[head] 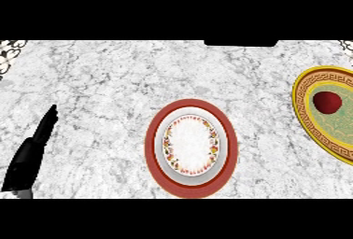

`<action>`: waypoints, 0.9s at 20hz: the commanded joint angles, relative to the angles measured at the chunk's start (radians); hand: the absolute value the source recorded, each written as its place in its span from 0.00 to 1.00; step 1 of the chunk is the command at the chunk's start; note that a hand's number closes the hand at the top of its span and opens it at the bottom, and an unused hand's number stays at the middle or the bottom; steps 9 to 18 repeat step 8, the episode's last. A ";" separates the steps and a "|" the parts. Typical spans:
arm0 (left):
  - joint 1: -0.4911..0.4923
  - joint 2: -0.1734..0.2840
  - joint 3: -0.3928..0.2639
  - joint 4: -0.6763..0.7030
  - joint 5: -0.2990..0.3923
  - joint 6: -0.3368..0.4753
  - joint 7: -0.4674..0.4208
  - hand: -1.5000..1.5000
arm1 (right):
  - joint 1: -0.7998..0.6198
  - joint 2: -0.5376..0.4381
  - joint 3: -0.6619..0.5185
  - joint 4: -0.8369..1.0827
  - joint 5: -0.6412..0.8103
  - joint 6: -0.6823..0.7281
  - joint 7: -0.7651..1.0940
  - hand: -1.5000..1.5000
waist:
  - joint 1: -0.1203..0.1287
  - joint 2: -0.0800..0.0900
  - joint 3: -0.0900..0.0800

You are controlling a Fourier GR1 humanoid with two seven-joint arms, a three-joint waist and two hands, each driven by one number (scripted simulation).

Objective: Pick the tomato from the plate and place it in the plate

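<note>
A dark red tomato [328, 102] lies on a gold-rimmed green plate [308, 116] at the right edge of the head view, partly cut off. A red-rimmed white plate [191, 186] with a floral ring sits in the middle of the marble counter, nothing on it. My left hand [31, 149] rests at the lower left, fingers straight and pointing up, far from both plates. The right hand does not show.
The grey marble counter [103, 84] spreads between the hand and the plates. A dark object [241, 43] sits at the far edge, and patterned items peek in at the top corners.
</note>
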 commanded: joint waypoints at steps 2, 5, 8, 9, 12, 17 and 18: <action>-0.010 -0.010 -0.007 0.003 -0.004 0.006 0.003 0.50 | 0.060 -0.038 -0.013 -0.023 -0.013 0.147 -0.124 0.00 | -0.006 0.003 0.003; -0.008 -0.003 0.005 0.002 -0.001 0.006 -0.003 0.50 | 0.088 -0.047 -0.018 -0.029 -0.021 0.159 -0.119 0.00 | -0.006 0.003 0.005; -0.007 -0.006 0.006 0.016 -0.008 0.017 -0.024 0.50 | 0.097 -0.052 -0.032 -0.036 -0.036 0.149 -0.111 0.00 | -0.005 0.004 0.004; -0.007 -0.006 0.006 0.016 -0.008 0.017 -0.024 0.50 | 0.097 -0.052 -0.032 -0.036 -0.036 0.149 -0.111 0.00 | -0.005 0.004 0.004; -0.007 -0.006 0.006 0.016 -0.008 0.017 -0.024 0.50 | 0.097 -0.052 -0.032 -0.036 -0.036 0.149 -0.111 0.00 | -0.005 0.004 0.004; -0.007 -0.006 0.006 0.016 -0.008 0.017 -0.024 0.50 | 0.097 -0.052 -0.032 -0.036 -0.036 0.149 -0.111 0.00 | -0.005 0.004 0.004; -0.007 -0.006 0.006 0.016 -0.008 0.017 -0.024 0.50 | 0.097 -0.052 -0.032 -0.036 -0.036 0.149 -0.111 0.00 | -0.005 0.004 0.004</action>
